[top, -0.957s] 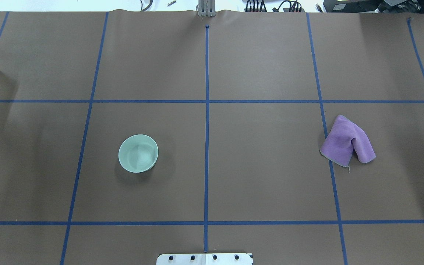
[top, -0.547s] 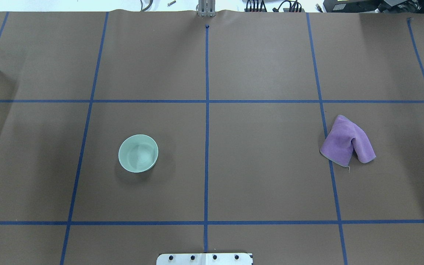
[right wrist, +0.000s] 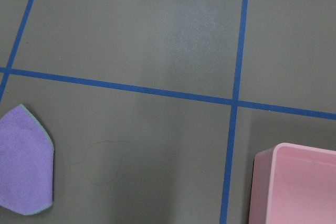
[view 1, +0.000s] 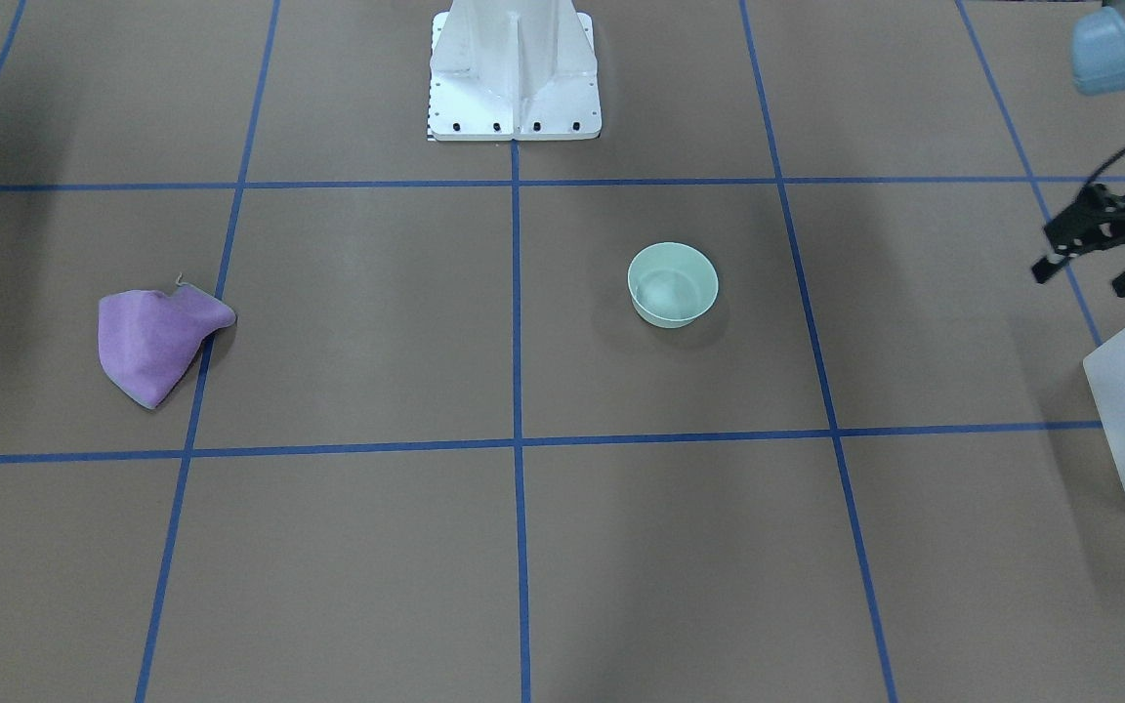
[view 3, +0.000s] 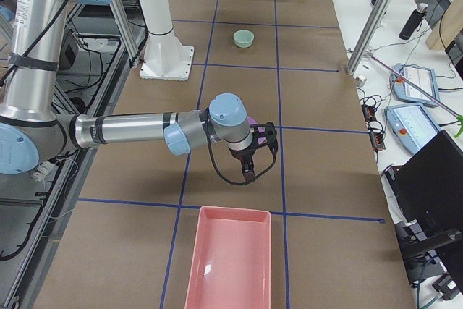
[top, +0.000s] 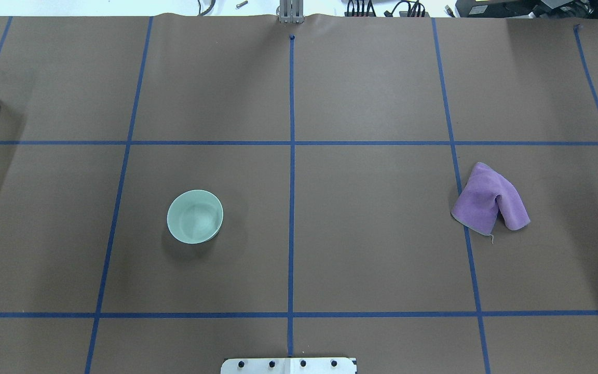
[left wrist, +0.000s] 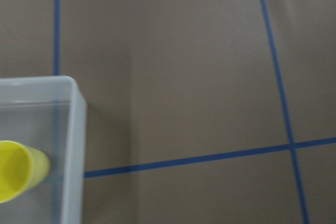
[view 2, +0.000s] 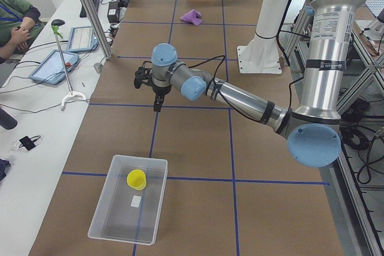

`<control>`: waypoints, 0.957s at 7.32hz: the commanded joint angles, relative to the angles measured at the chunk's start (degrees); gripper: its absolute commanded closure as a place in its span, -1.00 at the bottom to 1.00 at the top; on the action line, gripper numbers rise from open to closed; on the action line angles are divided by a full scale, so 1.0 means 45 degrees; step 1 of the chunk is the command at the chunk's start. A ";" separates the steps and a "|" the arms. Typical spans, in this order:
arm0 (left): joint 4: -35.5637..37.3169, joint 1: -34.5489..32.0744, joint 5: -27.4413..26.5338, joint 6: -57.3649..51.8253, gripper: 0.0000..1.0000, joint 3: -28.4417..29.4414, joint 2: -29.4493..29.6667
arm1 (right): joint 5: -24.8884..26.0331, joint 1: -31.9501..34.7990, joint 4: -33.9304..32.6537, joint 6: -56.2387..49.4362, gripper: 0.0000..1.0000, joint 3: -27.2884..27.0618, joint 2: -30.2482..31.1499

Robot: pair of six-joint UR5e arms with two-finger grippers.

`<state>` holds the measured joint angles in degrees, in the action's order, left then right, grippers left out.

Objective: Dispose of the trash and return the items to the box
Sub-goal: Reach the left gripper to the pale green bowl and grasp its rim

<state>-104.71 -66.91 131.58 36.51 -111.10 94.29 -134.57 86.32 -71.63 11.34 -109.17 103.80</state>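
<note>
Far left of the mint-green bowl (top: 194, 216) sits the box (view 1: 1124, 410), with the yellow cup (view 2: 136, 178) already inside it; my left pincer (view 1: 1080, 283) hangs just beside the box, fingers spread and empty, which I judge means that drop is done; far right of the bowl lies the purple cloth (top: 488, 200), my right pincer (view 3: 249, 171) off to the right of it, spread or pressed I cannot tell; unlike half a second ago, my left pincer's dark edge shows over the box in the overhead view.

One yellow cup (view 2: 137, 178), one frosted box (view 2: 101, 219), one green bowl (top: 195, 216), one purple cloth (top: 490, 198), one pink bin (view 3: 230, 269).
</note>
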 commanded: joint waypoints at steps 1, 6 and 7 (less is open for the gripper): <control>-0.0031 0.4440 -0.2880 0.4054 -0.98 -0.0878 0.0934 | 0.0002 -0.0002 0.0000 0.0000 -1.00 0.0003 0.0000; -0.0828 0.7447 -0.5198 0.6048 -0.60 0.1600 0.2974 | 0.0022 -0.0002 0.0000 0.0000 -1.00 0.0022 0.0000; -0.1045 0.7641 -0.5217 0.6048 -0.47 0.1777 0.2993 | 0.0022 -0.0002 0.0000 0.0000 -1.00 0.0022 0.0000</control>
<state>-107.88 -33.49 108.27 63.64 -104.54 107.58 -134.49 86.31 -71.63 11.34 -109.08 103.80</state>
